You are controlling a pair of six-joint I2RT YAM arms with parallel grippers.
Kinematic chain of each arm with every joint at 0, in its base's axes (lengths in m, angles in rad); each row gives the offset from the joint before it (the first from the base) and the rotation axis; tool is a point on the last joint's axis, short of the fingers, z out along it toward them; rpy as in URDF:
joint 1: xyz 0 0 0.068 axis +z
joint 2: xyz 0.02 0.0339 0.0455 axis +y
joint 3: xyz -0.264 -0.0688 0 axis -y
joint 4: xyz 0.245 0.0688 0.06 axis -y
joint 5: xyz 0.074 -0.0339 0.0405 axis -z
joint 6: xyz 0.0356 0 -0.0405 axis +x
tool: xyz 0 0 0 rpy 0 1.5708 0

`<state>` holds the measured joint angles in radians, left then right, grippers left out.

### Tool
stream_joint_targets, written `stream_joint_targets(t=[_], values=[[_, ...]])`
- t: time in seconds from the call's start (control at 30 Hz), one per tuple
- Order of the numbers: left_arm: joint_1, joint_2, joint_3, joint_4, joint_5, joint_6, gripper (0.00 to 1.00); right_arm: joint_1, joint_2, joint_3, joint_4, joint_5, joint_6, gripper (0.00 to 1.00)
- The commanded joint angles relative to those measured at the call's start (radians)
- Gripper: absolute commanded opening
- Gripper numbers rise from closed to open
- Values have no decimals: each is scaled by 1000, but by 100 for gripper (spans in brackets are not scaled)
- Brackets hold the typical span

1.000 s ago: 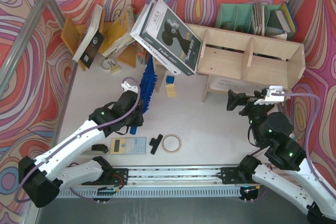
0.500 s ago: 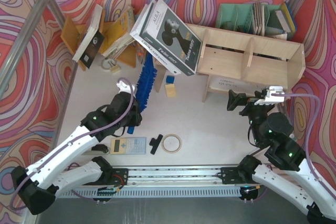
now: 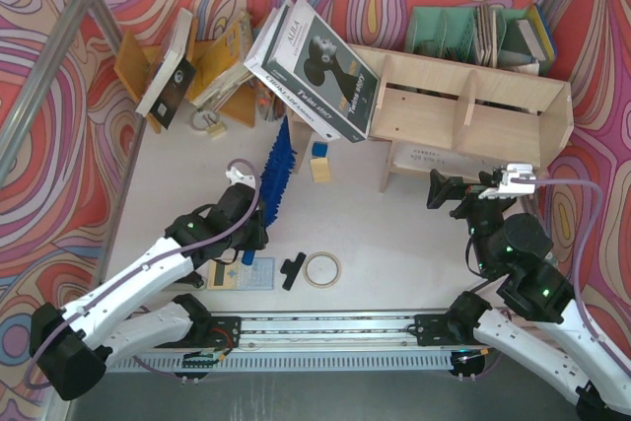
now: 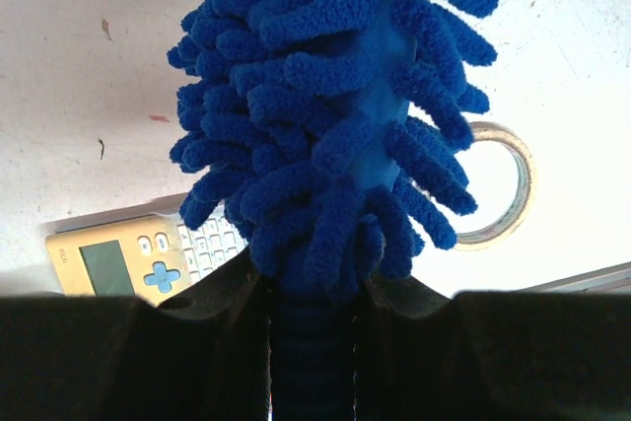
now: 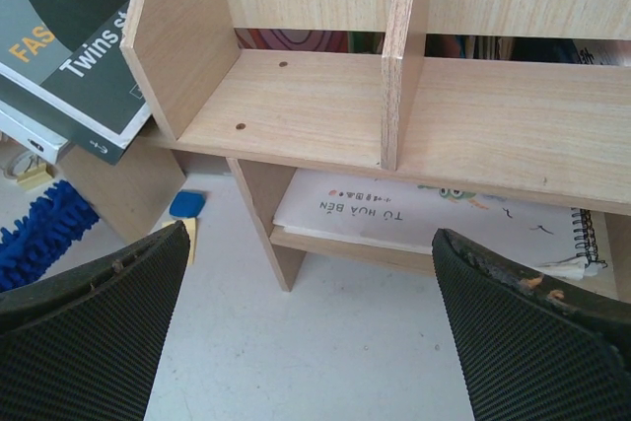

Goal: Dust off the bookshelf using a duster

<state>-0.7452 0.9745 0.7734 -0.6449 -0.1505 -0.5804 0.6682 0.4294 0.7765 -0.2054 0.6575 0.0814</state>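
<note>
The duster (image 3: 277,171) is a long bright blue fluffy brush lying left of centre, its tip pointing at the leaning books. My left gripper (image 3: 258,216) is shut on its dark blue handle. In the left wrist view the bristles (image 4: 335,115) fill the middle and the ribbed handle (image 4: 314,342) sits pinched between the black jaws. The pale plywood bookshelf (image 3: 493,110) stands at the right. My right gripper (image 3: 449,189) hovers open in front of its middle, apart from it. From the right wrist, the upper compartments (image 5: 296,105) are bare and the fingers (image 5: 89,332) stand wide.
Large grey books (image 3: 315,71) lean on the bookshelf's left end. A white booklet (image 5: 424,219) lies on its lower tier. A green file organizer (image 3: 444,32) and an orange book rack (image 3: 138,61) stand at the back. A calculator (image 3: 242,275), black clip (image 3: 293,271), tape roll (image 3: 321,269) and small block (image 3: 319,163) lie on the table.
My left arm swung the duster slightly away and left, then drew it back toward the near edge; the wrist now covers part of the calculator. The right arm has not moved.
</note>
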Motion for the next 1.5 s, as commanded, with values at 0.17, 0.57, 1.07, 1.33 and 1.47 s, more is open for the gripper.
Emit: stream_joint_targets(t=[0.17, 0.57, 1.07, 1.33, 1.47], values=[[0, -126, 143, 0, -125, 45, 0, 3, -9, -11, 49, 5, -23, 99], [0, -64, 57, 64, -51, -24, 0, 2, -28, -23, 61, -13, -34, 99], [0, -126, 107, -32, -173, -33, 0, 2, -123, -71, 121, -72, -61, 99], [0, -267, 203, -99, -313, -18, 0, 1, -119, -72, 123, -74, -63, 99], [0, -319, 254, -108, -373, 6, 0, 2, -109, -68, 120, -72, -60, 99]])
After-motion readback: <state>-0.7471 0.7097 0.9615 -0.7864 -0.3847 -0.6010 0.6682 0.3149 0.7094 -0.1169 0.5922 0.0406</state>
